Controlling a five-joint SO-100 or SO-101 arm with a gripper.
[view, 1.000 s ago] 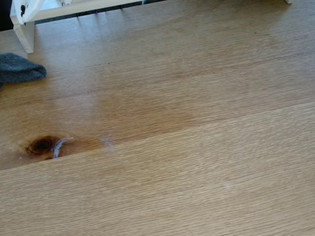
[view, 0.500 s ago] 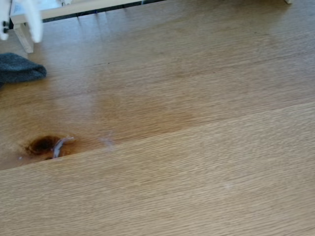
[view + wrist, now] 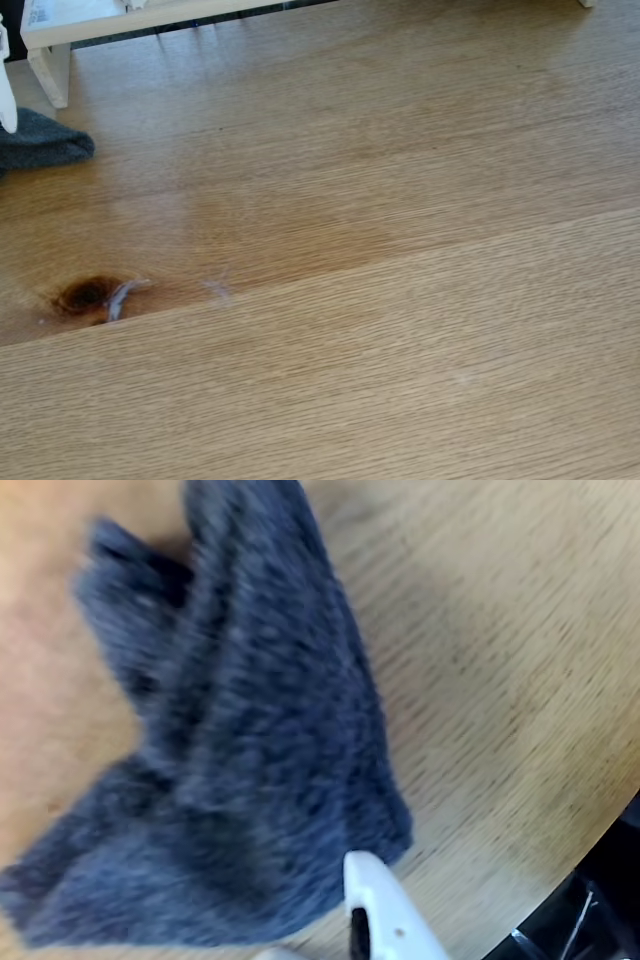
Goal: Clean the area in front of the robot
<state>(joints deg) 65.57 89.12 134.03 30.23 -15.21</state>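
One light oak tabletop (image 3: 400, 300) spans the fixed view, carrying a single dark brown knot (image 3: 85, 295) near its left edge and two faint whitish smears, one (image 3: 125, 293) touching the knot and one (image 3: 218, 290) just to its right. One dark grey cloth (image 3: 240, 740) lies crumpled on the wood in the wrist view and sits at the far left in the fixed view, where one white frame (image 3: 60, 40) with a single label stands at the far edge. One white gripper finger (image 3: 385, 910) shows at the near edge of the wrist view, its tip at the cloth's edge.
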